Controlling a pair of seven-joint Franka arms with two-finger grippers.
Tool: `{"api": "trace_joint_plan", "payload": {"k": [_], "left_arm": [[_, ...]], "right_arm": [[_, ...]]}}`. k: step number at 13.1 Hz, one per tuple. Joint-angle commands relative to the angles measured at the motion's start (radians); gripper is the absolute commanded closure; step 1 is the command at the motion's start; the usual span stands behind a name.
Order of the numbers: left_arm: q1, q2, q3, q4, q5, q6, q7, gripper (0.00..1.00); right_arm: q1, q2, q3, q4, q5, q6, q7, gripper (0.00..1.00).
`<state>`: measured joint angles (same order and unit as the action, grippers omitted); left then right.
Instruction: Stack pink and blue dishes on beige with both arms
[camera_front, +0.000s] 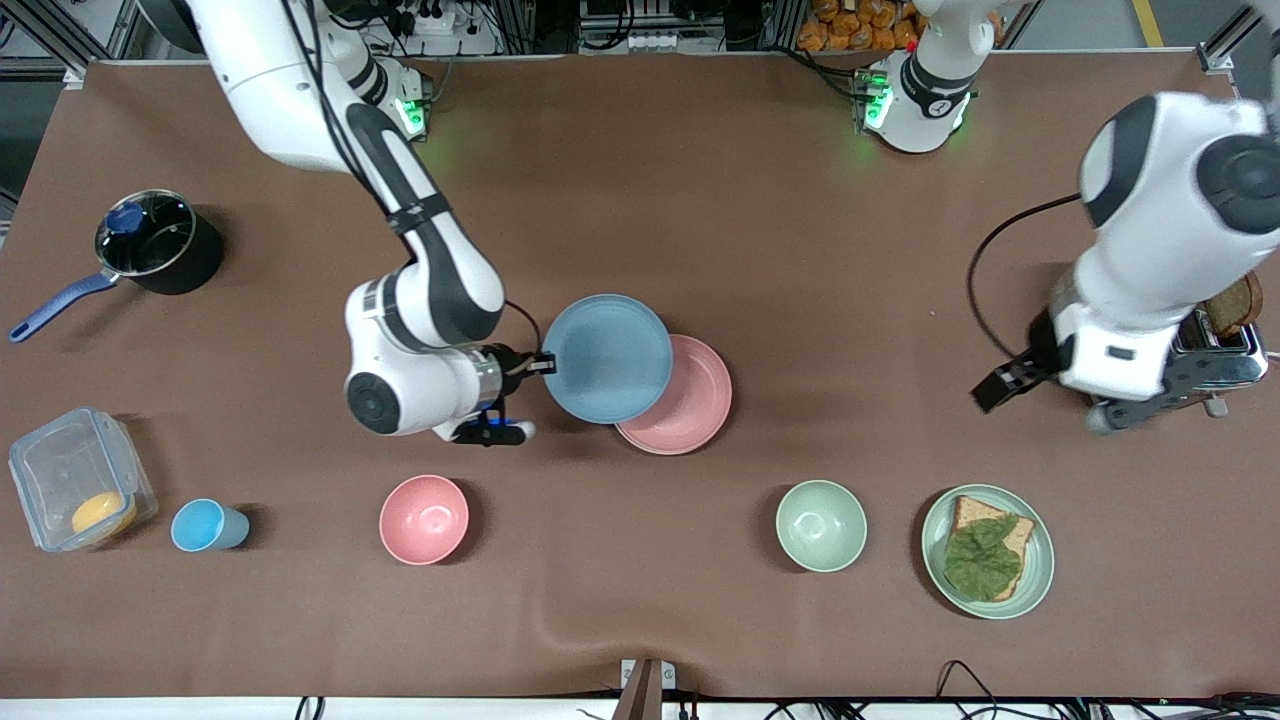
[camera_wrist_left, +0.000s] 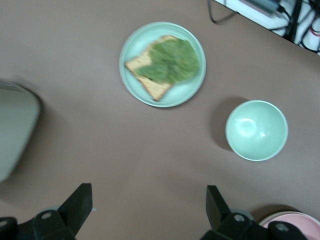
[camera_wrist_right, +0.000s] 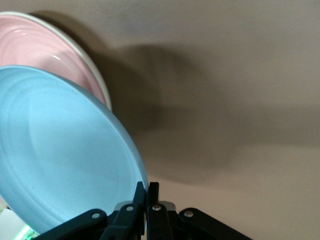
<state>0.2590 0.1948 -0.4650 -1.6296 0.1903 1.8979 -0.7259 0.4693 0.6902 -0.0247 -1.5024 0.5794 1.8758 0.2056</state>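
Observation:
My right gripper (camera_front: 545, 365) (camera_wrist_right: 146, 192) is shut on the rim of the light blue plate (camera_front: 607, 358) (camera_wrist_right: 60, 150). It holds the plate tilted and overlapping the edge of the pink plate (camera_front: 690, 405) (camera_wrist_right: 50, 42) (camera_wrist_left: 297, 220), which lies mid-table. In the right wrist view a thin pale rim (camera_wrist_right: 101, 85) shows under the pink plate; otherwise the beige plate is hidden. My left gripper (camera_front: 1045, 400) (camera_wrist_left: 147, 207) hangs open and holds nothing. It is over bare table beside the toaster (camera_front: 1220, 345).
Along the table's near side stand a lidded box (camera_front: 75, 480), a blue cup (camera_front: 205, 525), a pink bowl (camera_front: 424, 518), a green bowl (camera_front: 821, 525) (camera_wrist_left: 256, 130) and a green plate with toast and a leaf (camera_front: 988, 551) (camera_wrist_left: 162, 64). A pot (camera_front: 150, 245) sits toward the right arm's end.

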Motion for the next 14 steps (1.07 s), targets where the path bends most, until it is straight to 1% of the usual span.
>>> {"api": "trace_joint_plan", "payload": {"k": [1, 2, 5, 9, 11, 13, 14], "left_arm": [[0.026, -0.002, -0.011, 0.083, 0.023, -0.112, 0.107, 0.00], [0.025, 0.006, -0.007, 0.121, 0.014, -0.144, 0.159, 0.00], [0.055, 0.008, -0.009, 0.132, 0.015, -0.148, 0.239, 0.00], [0.065, 0.009, -0.004, 0.166, 0.023, -0.148, 0.428, 0.00], [0.086, 0.006, -0.006, 0.166, 0.017, -0.148, 0.442, 0.00], [0.079, -0.012, -0.006, 0.168, 0.011, -0.154, 0.445, 0.00], [0.063, -0.017, 0.014, 0.169, 0.005, -0.183, 0.451, 0.00]], "right_arm": [[0.048, 0.032, -0.012, 0.018, 0.069, 0.048, 0.020, 1.00], [0.060, 0.041, -0.012, 0.019, 0.080, 0.077, 0.021, 1.00], [0.089, 0.077, -0.012, 0.025, 0.109, 0.164, 0.020, 1.00], [0.097, 0.106, -0.012, 0.048, 0.144, 0.183, 0.021, 1.00], [0.095, 0.114, -0.012, 0.062, 0.146, 0.183, 0.021, 1.00], [0.095, 0.130, -0.012, 0.085, 0.146, 0.184, 0.021, 1.00], [0.095, 0.138, -0.012, 0.093, 0.146, 0.195, 0.021, 1.00]]}}
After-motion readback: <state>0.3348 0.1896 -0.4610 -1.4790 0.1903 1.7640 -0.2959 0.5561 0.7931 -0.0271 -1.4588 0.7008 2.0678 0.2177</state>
